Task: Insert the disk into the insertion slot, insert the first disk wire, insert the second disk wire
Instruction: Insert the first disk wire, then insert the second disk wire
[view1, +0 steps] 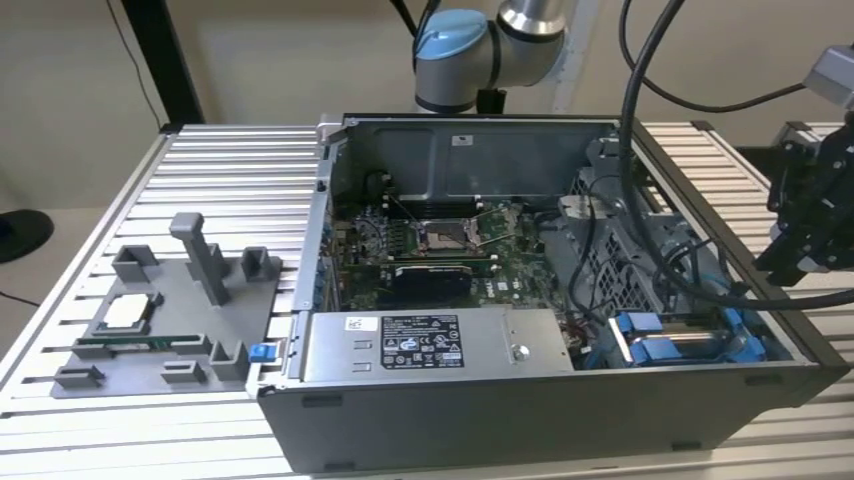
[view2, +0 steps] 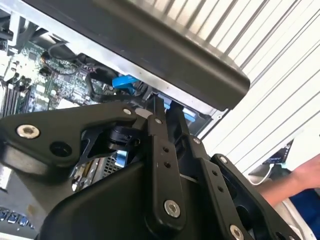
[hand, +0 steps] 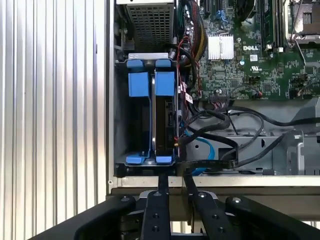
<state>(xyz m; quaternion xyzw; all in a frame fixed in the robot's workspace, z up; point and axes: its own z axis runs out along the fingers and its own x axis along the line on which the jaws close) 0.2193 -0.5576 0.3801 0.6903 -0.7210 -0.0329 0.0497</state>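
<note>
Hand (hand: 174, 182), fingers nearly closed and empty, hovers near the disk (hand: 165, 120) seated in the insertion slot (hand: 120, 130).

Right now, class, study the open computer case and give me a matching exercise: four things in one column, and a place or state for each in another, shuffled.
Things:
1. disk
2. gripper
3. power-supply box
4. grey plastic fixture

Places or states:
A. on the table, at the exterior view's left of the case
B. seated in the insertion slot, between blue tabs
C. inside the case, along its near wall in the exterior view
D. at the edge of the case, just outside the drive bay

Pairs: 1-B, 2-D, 3-C, 4-A
</note>
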